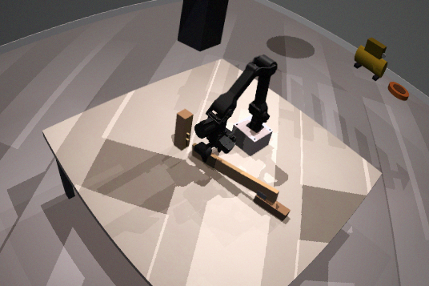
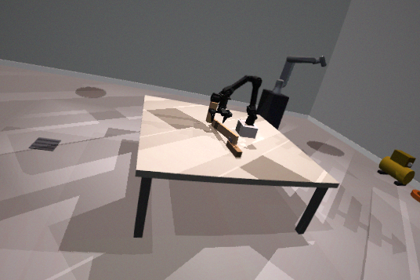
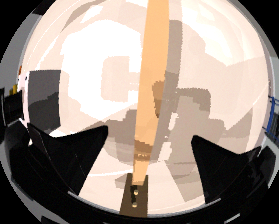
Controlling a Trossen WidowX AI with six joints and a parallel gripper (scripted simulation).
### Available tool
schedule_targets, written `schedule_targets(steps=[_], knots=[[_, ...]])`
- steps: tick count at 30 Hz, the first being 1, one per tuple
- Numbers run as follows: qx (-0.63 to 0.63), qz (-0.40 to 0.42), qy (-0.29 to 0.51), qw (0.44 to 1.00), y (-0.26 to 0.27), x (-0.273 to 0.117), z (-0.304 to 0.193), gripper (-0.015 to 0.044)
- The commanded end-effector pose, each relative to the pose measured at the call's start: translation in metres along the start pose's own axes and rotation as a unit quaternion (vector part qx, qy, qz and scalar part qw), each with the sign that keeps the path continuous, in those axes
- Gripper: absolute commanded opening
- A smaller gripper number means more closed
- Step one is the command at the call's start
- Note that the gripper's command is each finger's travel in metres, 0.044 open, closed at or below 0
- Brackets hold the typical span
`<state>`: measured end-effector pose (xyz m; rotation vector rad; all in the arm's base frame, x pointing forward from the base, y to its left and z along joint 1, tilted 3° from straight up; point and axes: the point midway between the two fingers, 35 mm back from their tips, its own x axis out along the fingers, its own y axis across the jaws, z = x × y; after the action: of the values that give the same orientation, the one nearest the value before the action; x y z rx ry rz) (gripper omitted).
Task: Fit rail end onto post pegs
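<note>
The long wooden rail (image 1: 244, 176) (image 2: 226, 131) (image 3: 152, 60) slopes down from the bracket on the low footboard block (image 1: 280, 209) (image 2: 235, 150) to its near end, low at the table. The upright post (image 1: 183, 130) (image 2: 209, 116) (image 3: 125, 204) stands just beyond that end, with two small pegs (image 1: 187, 137) (image 3: 135, 193) facing the rail. My gripper (image 1: 214, 154) (image 2: 219, 120) (image 3: 151, 136) is open and empty over the near part of the rail. In the wrist view the rail runs between the spread fingers without being gripped. The holes in the rail's end are not visible.
The arm stands on a pale base block (image 1: 251, 140) (image 2: 247, 129) beside the rail. The table (image 1: 132, 244) (image 2: 168, 161) carries these things. A black pedestal (image 1: 202, 18) and a yellow machine (image 1: 370, 61) stand on the floor away from it.
</note>
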<state>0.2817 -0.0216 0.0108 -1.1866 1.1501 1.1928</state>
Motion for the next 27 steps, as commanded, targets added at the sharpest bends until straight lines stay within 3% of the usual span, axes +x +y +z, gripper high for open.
schedule_targets(steps=[1,25,27], knots=[[-0.001,0.010,0.002,1.000,0.004,0.010,-0.001,0.0440],[-0.001,0.011,0.002,1.000,0.007,0.044,0.000,0.0440],[-0.001,0.011,0.002,1.000,0.007,0.044,0.000,0.0387]])
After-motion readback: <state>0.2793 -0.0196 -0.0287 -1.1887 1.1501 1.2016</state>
